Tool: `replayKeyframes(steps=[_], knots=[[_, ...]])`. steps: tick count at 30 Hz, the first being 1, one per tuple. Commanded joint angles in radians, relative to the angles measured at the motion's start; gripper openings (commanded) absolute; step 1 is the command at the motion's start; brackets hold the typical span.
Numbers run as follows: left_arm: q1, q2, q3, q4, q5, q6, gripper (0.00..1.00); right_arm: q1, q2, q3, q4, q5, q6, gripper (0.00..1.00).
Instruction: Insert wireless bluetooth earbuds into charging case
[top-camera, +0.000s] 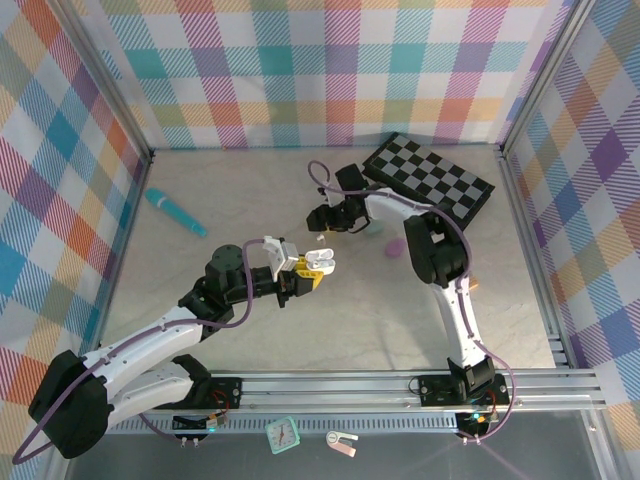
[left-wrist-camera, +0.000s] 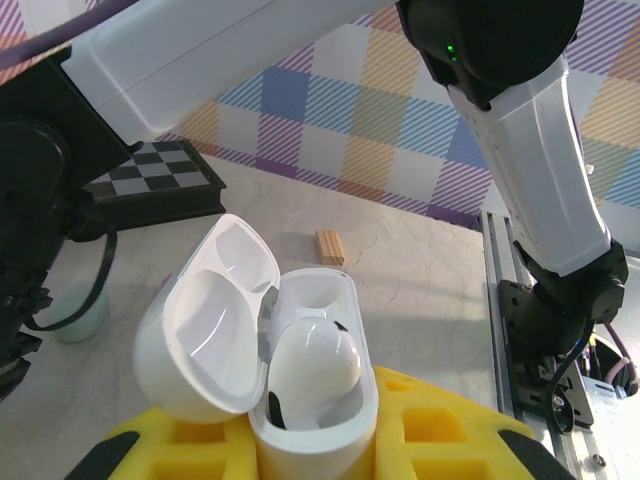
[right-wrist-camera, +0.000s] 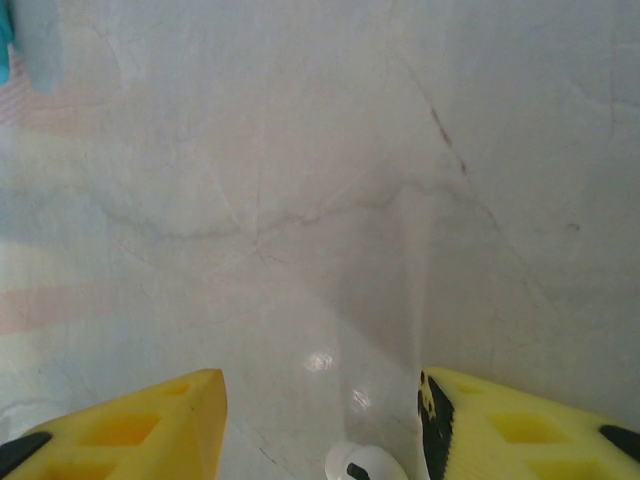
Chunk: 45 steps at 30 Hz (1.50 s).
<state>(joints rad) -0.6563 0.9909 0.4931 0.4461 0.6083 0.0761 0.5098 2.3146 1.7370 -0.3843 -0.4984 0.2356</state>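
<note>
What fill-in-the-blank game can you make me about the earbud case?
The case has its lid ____. Inside the case sits ____ earbud. The left gripper holds the ____. Its fingers are colored ____.
Missing words: open; one; case; yellow.

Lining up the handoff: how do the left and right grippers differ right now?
Left gripper is shut on the open white charging case, one earbud seated inside; right gripper has jaws apart, a white bud low between them, grip unclear. Left points level across the table; right points down at it. Both have yellow fingers.
</note>
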Motion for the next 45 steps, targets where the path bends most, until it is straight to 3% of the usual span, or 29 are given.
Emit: replayKeyframes(steps=[1,10,21,38,45], knots=[[0.007,-0.006,0.008,0.007,0.014,0.017,0.17,0.012,-0.025,-0.069,-0.063,-0.042,-0.021,0.51],[0.007,0.011,0.009,0.014,0.022,0.02,0.17,0.018,-0.08,-0.162,-0.041,-0.081,-0.041,0.45],[0.008,0.037,0.017,0.022,0.02,0.022,0.18,0.021,-0.052,-0.151,-0.05,-0.049,-0.045,0.38],[0.01,0.045,0.008,0.012,-0.029,0.027,0.18,0.053,-0.077,-0.138,-0.11,0.098,-0.102,0.23],[0.022,0.036,-0.014,0.008,-0.053,0.025,0.18,0.053,-0.161,-0.184,-0.107,0.161,-0.123,0.22]])
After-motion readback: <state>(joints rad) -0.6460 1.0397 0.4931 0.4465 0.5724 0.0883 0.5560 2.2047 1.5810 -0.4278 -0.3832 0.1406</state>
